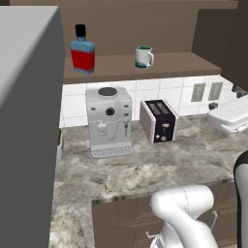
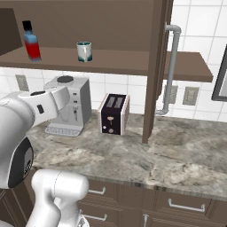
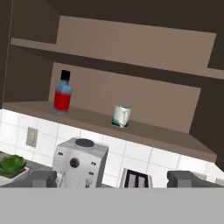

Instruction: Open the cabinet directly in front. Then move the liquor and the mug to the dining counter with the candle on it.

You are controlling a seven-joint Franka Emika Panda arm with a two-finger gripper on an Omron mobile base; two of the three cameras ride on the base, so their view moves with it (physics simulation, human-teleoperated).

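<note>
The cabinet (image 1: pixel 169 63) stands open in front of me, its right door (image 2: pixel 155 66) swung out edge-on with a silver bar handle (image 2: pixel 170 66). On its lower shelf the blue liquor (image 1: pixel 82 51) (image 2: pixel 32 42) (image 3: pixel 62 94) stands at the left. The white mug (image 1: pixel 144 56) (image 2: pixel 84 51) (image 3: pixel 121 116) sits upright to its right, well apart from it. My gripper (image 3: pixel 114 179) is open and empty, held back from the shelf, looking roughly straight ahead at both. The dining counter and the candle are out of view.
Under the cabinet a marbled countertop (image 1: pixel 145 169) carries a silver coffee machine (image 1: pixel 109 121) (image 2: pixel 66 106) and a dark toaster (image 1: pixel 158 121) (image 2: pixel 114 114). A green plant (image 3: pixel 13 164) sits far left. A tall grey panel (image 1: pixel 24 121) blocks the left side.
</note>
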